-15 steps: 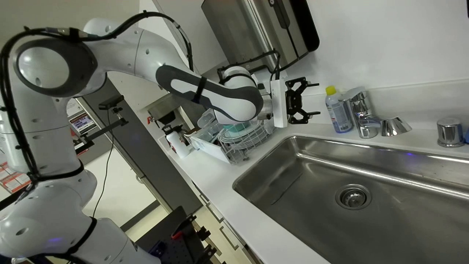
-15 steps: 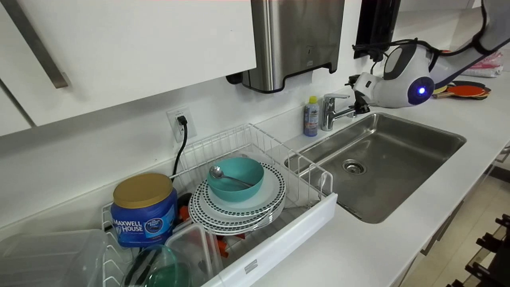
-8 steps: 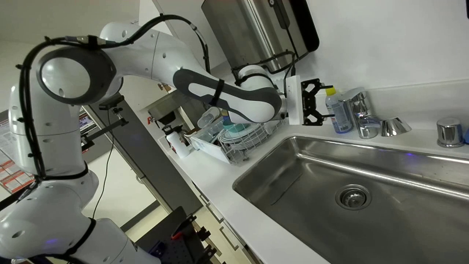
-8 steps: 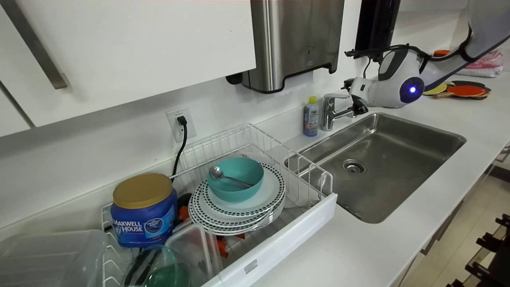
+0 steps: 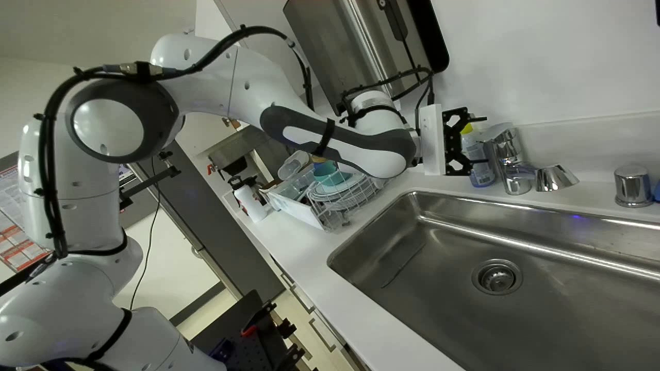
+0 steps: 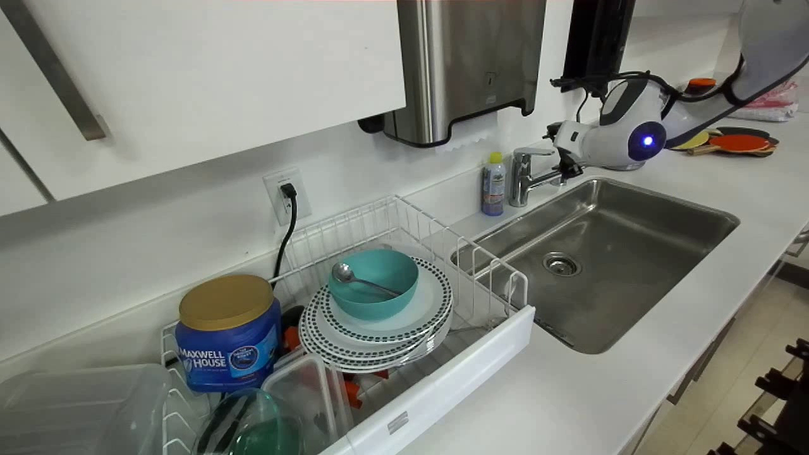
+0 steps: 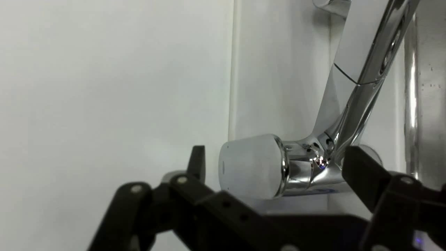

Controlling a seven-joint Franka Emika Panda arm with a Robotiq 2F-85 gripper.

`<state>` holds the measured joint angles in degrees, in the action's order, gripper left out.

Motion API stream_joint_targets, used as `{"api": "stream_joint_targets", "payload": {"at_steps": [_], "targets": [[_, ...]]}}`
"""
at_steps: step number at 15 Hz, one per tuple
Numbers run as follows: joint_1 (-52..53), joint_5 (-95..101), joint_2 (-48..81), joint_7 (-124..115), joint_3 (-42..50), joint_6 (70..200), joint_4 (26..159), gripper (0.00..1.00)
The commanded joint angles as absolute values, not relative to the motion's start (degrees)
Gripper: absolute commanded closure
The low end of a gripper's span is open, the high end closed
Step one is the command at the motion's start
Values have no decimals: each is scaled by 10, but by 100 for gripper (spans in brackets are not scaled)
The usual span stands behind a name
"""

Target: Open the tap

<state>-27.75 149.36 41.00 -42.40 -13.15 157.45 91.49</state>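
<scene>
The chrome tap (image 5: 513,178) stands at the sink's back edge, its spout (image 5: 557,178) reaching out to the right. It also shows in an exterior view (image 6: 521,180), partly behind my gripper. In the wrist view the tap body (image 7: 301,170) lies sideways, with its rounded end (image 7: 251,167) to the left and the spout rising to the upper right. My gripper (image 7: 278,170) is open, with one finger left of the rounded end and one overlapping the tap's base in the picture. In an exterior view my gripper (image 5: 479,140) is left of the tap, with a gap between them.
A bottle with a yellow cap (image 5: 482,175) stands beside the tap, partly behind my gripper. The steel sink (image 5: 438,288) lies in front. A steel dispenser (image 6: 474,69) hangs above. A white dish rack (image 6: 442,404) and a chrome cylinder (image 5: 633,188) flank the area.
My arm and gripper have moved right towards the tap in an exterior view, now overlapping the bottle. The fingers stay open. The tap looks the same.
</scene>
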Motion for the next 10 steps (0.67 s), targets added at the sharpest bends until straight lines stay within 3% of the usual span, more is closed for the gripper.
{"api": "stream_joint_targets", "payload": {"at_steps": [1,10], "targets": [[-303,1494,440,-399,-166,1588,874,26],[-331,1494,451,-394,-203,1609,847,94]]}}
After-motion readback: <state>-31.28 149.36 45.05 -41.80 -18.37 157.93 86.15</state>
